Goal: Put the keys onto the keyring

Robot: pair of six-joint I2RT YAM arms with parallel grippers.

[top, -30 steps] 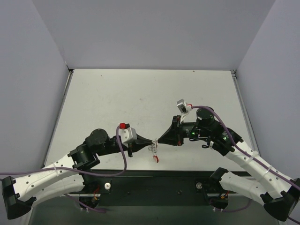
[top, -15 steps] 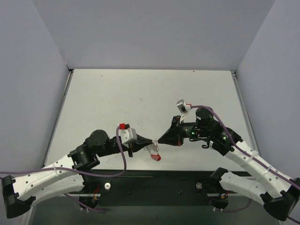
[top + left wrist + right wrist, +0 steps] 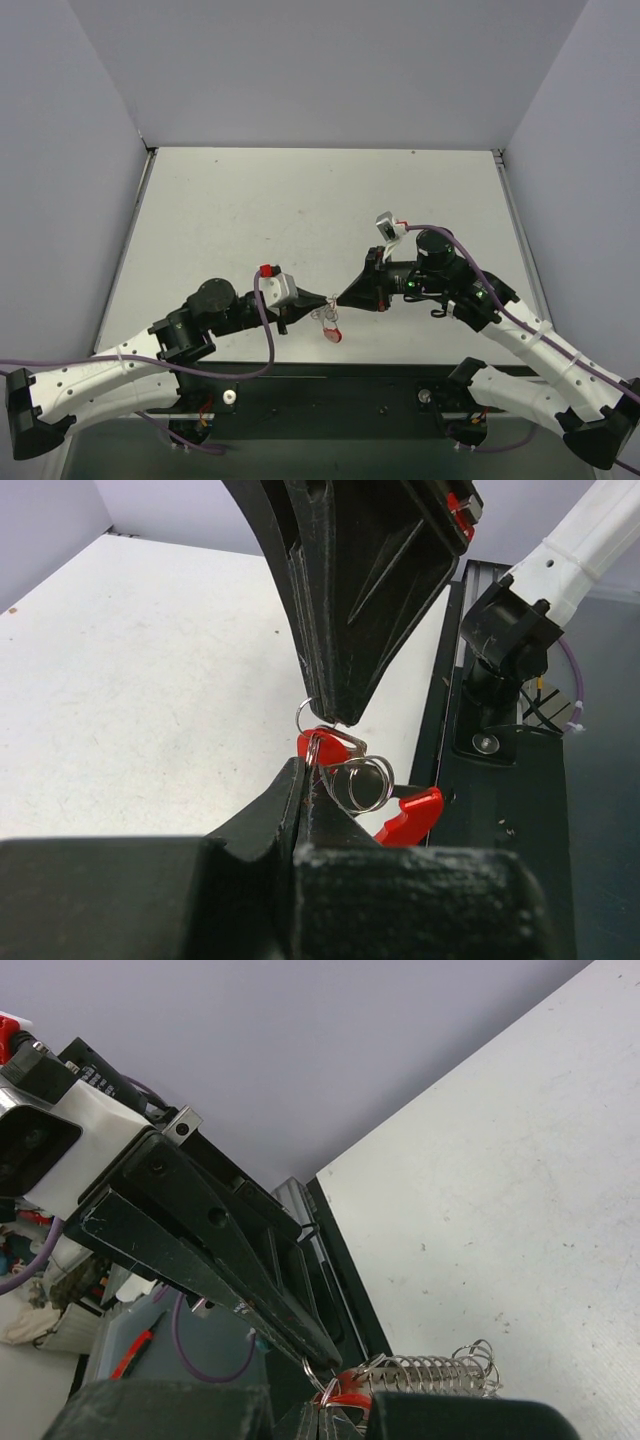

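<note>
Entry: the keyring, its red clip hanging under a bunch of wire rings, was held at the near edge of the worktop by the left gripper, pinched shut on the rings. The keys (one tiny red tag) appeared clamped in the closed right gripper, touching the rings. Threading was judged under way, completion unconfirmed; release was left outstanding. No container was recorded.

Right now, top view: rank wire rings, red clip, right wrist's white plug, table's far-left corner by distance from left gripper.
1. wire rings: at the left gripper tips.
2. red clip: just past them, near side.
3. white plug: right, farther back.
4. table's far-left corner: farthest, back left.
</note>
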